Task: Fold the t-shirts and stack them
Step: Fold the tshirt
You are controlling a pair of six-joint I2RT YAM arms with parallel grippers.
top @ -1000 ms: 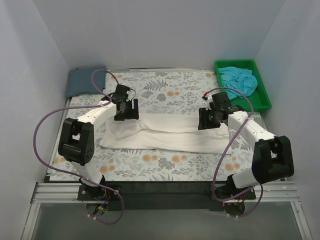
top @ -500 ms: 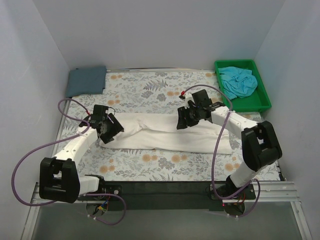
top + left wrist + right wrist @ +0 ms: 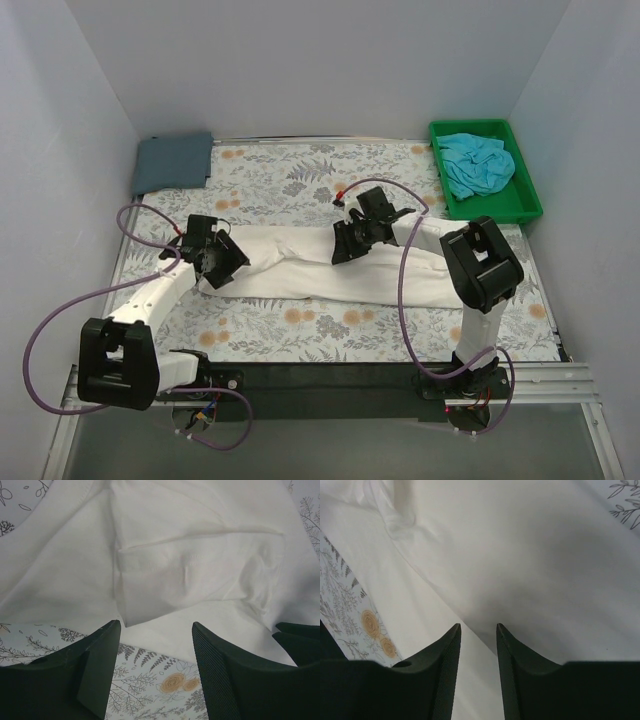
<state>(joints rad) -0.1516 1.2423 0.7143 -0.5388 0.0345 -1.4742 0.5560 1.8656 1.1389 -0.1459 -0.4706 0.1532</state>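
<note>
Left wrist view: my left hand (image 3: 156, 625) hangs low over the near left end of the cream-white t-shirt (image 3: 175, 575), fingers well apart with nothing between them, and a doubled-over flap of cloth lies just beyond the tips. In the right wrist view, my right hand (image 3: 478, 626) is over the middle of the same shirt. Its fingers stand only narrowly apart and no cloth is caught in the gap.

From above, that shirt lies as a long, lumpy band across the middle of the bench (image 3: 300, 325), on its floral cover. I judge it folded lengthwise once or twice, but not yet brought end to end into a compact square, so this shirt is about half done.

Further back, the slate blue-grey t-shirt (image 3: 173, 160) lies flat and squared in the far left corner. It looks finished to me, and a likely base for the stack. At the far right, the turquoise t-shirt (image 3: 478, 160) sits crumpled in the green tray (image 3: 497, 214), untouched. So as I read it, one shirt is done, one is midway, one hasn't been started, and nothing is stacked yet.
</note>
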